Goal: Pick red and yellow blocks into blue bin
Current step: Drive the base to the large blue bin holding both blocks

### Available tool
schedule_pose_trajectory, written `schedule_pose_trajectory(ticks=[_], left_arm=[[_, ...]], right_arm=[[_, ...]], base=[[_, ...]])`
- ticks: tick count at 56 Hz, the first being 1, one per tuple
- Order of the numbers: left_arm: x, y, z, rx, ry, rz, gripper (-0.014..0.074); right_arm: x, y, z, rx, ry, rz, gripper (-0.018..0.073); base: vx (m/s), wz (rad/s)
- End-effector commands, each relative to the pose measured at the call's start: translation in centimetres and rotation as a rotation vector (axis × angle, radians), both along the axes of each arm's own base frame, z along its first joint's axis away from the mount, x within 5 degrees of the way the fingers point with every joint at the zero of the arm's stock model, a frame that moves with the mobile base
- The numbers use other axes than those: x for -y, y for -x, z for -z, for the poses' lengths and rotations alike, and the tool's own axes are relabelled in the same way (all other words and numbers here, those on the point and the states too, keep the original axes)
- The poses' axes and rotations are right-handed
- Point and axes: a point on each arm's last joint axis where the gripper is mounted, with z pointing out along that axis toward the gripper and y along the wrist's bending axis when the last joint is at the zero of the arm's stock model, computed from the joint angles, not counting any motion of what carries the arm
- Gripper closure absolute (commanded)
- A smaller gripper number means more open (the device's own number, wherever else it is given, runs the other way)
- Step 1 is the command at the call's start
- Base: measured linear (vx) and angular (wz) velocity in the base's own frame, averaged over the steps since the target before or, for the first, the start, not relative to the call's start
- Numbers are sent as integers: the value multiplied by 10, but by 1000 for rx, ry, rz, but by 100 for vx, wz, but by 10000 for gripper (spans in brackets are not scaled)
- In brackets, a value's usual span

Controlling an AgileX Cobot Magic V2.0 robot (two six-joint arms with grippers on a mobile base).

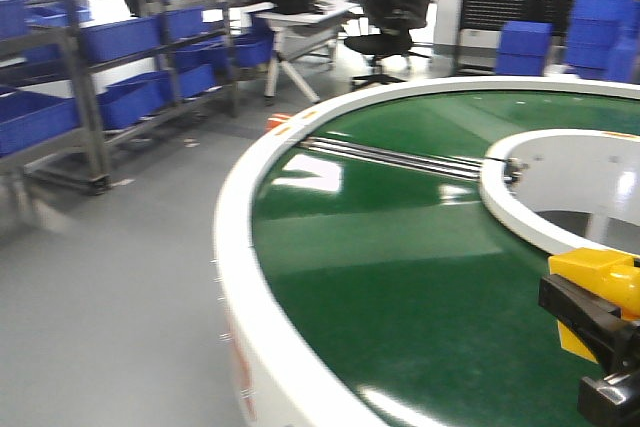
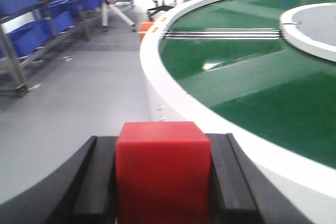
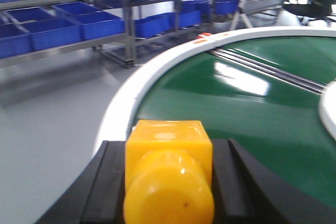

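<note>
Green circular conveyor belt (image 1: 400, 277), white-rimmed, underneath. Clamped between left gripper (image 2: 163, 187) jaws: small plain red plastic cube (image 2: 163, 156). Between right gripper (image 3: 170, 187) jaws: small yellow studded plastic brick (image 3: 168, 142). Judged light, rigid, slick; flat sides suit gripping. Blue bins on shelves.

Plain red on the cube (image 2: 163, 174), black on the jaws of the left gripper (image 2: 163, 145) either side. Bright glossy yellow on the studded brick (image 3: 169, 177), black again on the right gripper (image 3: 169, 145) jaws. Deep green over the table (image 1: 400, 277) top, white along outer rim and inner ring, pale glare streaks. Blue on the shelf bins (image 1: 120, 39), grey on the racks (image 1: 92, 137) and floor (image 1: 120, 277). Small orange patch (image 1: 278, 123) at the rim, possibly a label; too blurred.
</note>
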Motion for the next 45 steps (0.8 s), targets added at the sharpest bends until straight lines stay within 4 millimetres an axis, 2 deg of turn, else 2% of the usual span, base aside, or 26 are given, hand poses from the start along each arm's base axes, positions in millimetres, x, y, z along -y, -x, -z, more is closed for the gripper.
schedule_pose_trajectory(ticks=[1,24,45], left_arm=[[-2,0,-16,96,41,-25,596],[-2,0,-16,96,41,-25,596],[-2,0,-16,95,41,-24,596]], right_arm=[[3,1,-19,119,-28,28,569],[3,1,-19,118,-27,28,569],[3,1,-18,116,-27,27,569]], base=[[-13,62],[-8,61],[11,53]])
